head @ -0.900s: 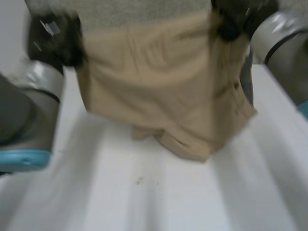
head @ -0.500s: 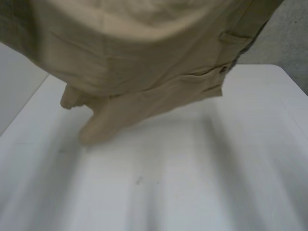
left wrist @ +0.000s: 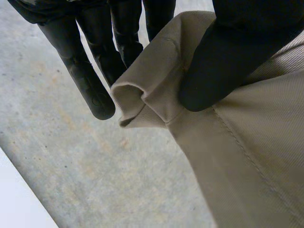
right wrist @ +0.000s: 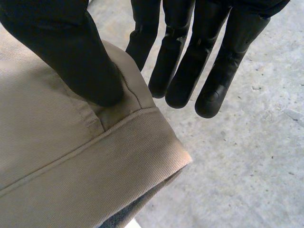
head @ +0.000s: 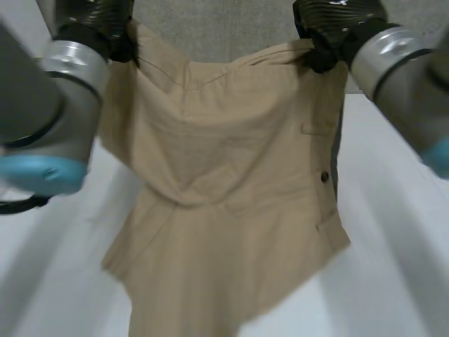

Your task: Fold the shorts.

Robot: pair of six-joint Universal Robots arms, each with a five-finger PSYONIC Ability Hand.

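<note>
Tan shorts (head: 217,210) hang in the air over the white table (head: 400,281), spread between my two hands. My left hand (head: 98,24) pinches the upper left corner; in the left wrist view its thumb (left wrist: 228,61) presses the bunched hem (left wrist: 152,95) against the fingers (left wrist: 85,71). My right hand (head: 333,28) holds the upper right corner, and the right wrist view has its thumb (right wrist: 76,57) pressing the cloth edge (right wrist: 95,156) against the fingers (right wrist: 185,61). A pocket flap and a dark button (head: 324,177) face me on the right side. The lower part droops toward the table.
The left arm (head: 49,119) and the right arm (head: 407,91) stand close at either side of the hanging cloth. A grey wall stands beyond the table's far edge.
The shorts swung up toward the camera and have dropped back, now hanging spread out flat between both raised hands. Both arms are back in view at the sides.
</note>
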